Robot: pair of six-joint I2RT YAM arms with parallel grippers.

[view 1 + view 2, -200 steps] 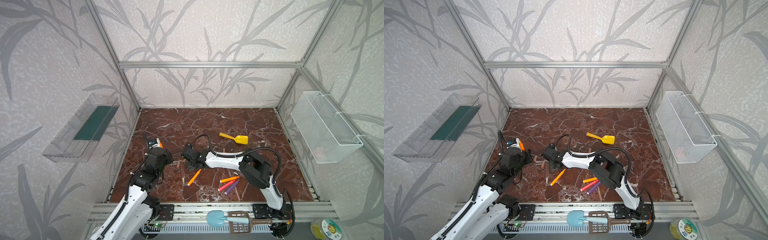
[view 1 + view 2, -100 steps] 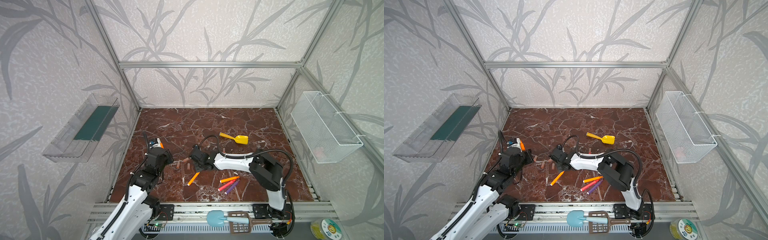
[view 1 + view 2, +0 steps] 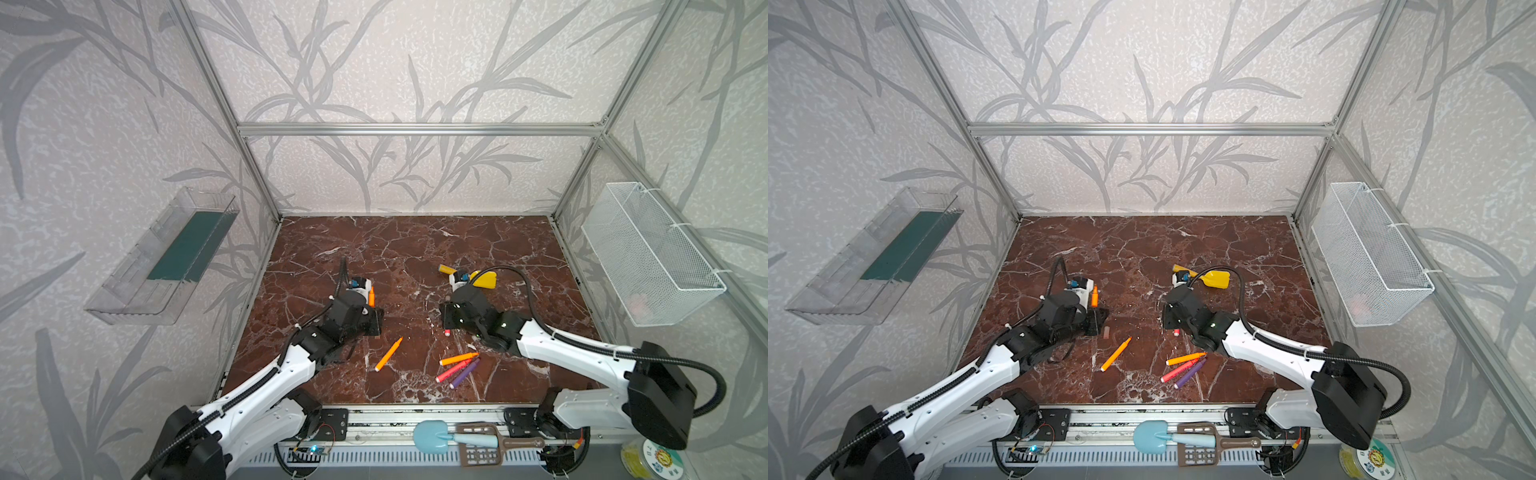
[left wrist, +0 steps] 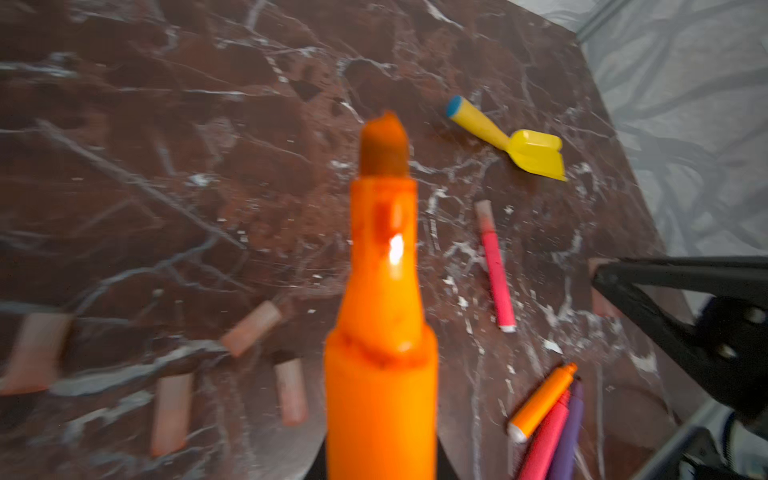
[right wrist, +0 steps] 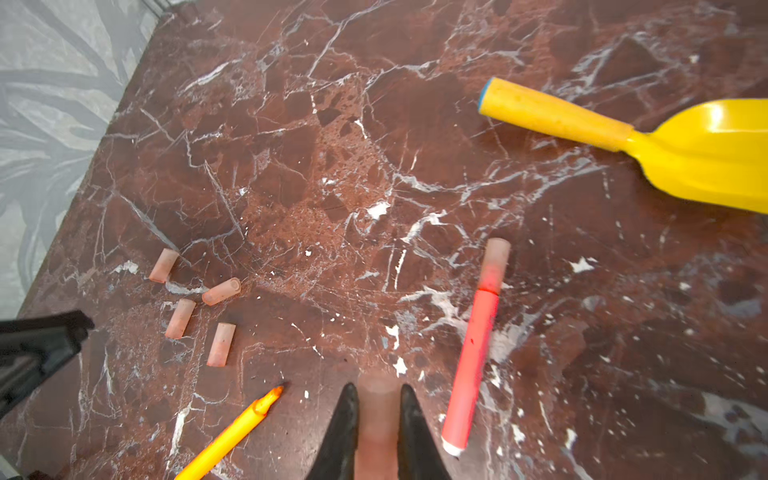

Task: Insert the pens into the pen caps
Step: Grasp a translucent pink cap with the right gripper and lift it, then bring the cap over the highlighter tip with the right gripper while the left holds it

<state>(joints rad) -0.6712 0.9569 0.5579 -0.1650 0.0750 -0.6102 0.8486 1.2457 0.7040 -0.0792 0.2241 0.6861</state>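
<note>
My left gripper (image 3: 370,321) is shut on an orange pen (image 4: 382,332) whose tip points up and away; in both top views that pen (image 3: 1094,296) pokes out above the wrist. My right gripper (image 5: 376,399) is shut on a pinkish pen cap (image 5: 377,432), hovering right of centre (image 3: 448,323). Beside it lies a red-pink pen (image 5: 473,357) with a cap (image 5: 496,262) on its tip. Several loose pen caps (image 5: 221,291) lie in a cluster between the grippers. An orange pen (image 3: 388,354) lies alone; orange (image 3: 458,358), red-pink (image 3: 452,371) and purple (image 3: 466,372) pens lie together.
A yellow toy scoop (image 3: 478,277) lies behind the right gripper. A wire basket (image 3: 648,253) hangs on the right wall and a clear tray (image 3: 166,257) on the left wall. A blue scoop (image 3: 432,436) and brown spatula lie on the front rail.
My right gripper closed on a cap at the cluster near the left gripper and has pulled back to the right with it. The left arm has moved in toward the centre.
</note>
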